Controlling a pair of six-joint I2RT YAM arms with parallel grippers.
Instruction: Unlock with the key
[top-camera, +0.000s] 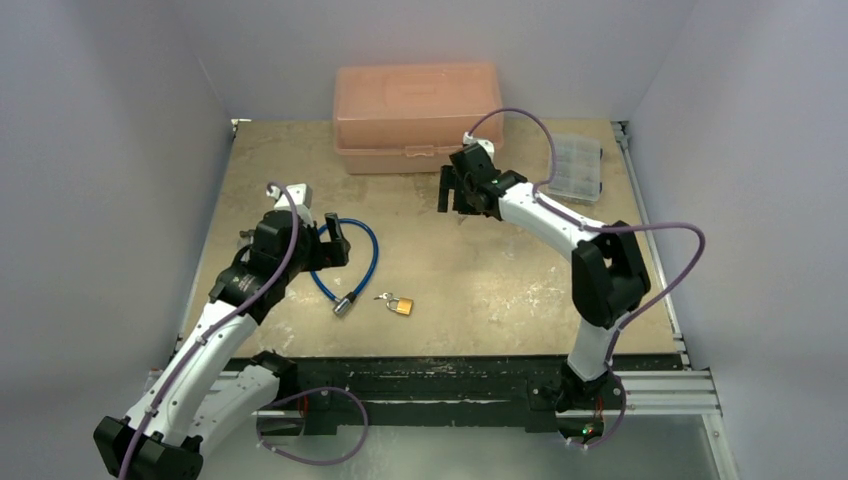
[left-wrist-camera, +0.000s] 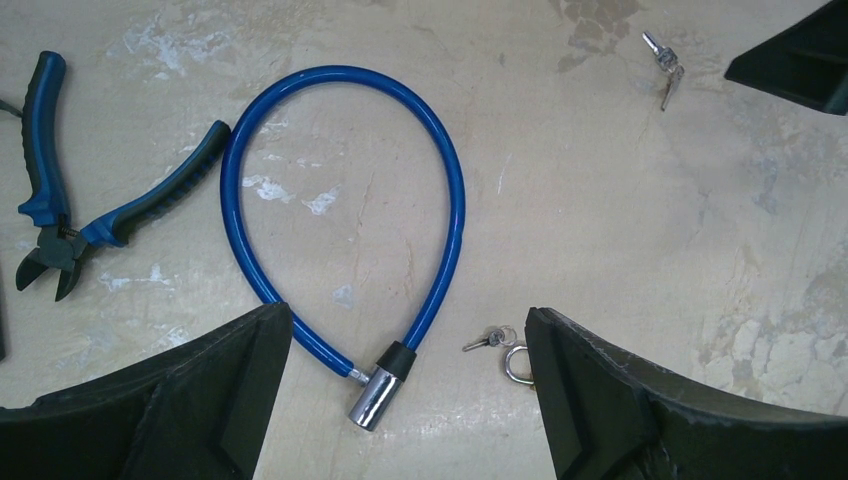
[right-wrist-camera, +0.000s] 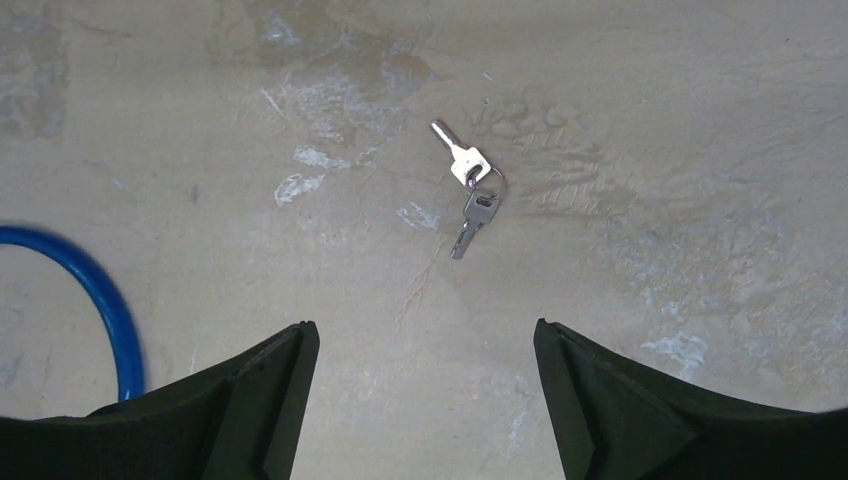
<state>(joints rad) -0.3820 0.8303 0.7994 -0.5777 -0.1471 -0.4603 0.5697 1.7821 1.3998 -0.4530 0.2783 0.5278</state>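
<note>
Tiny silver ringed key (left-wrist-camera: 488, 339) lies loose just beside the little brass padlock (top-camera: 401, 306), with the left gripper (top-camera: 338, 245) gaping empty over the blue cable loop (left-wrist-camera: 440, 200) and the right gripper (right-wrist-camera: 425, 335) also spread empty above a separate silver key pair (right-wrist-camera: 470, 190), probably scouting a grab.

Your scuffed table (top-camera: 500, 280) carries cable (left-wrist-camera: 457, 210), pliers (left-wrist-camera: 130, 205), padlock (top-camera: 401, 306) and key (left-wrist-camera: 490, 339) beneath your left gripper (left-wrist-camera: 405, 312); two ringed keys (right-wrist-camera: 470, 163) beneath the right gripper (right-wrist-camera: 427, 330).

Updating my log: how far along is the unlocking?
Done: nothing visible; the key lies loose beside the padlock, not in it. In hand: nothing; left tool and right tool are open and empty, the right above two other keys. Left: grasp the key, insert, turn.
</note>
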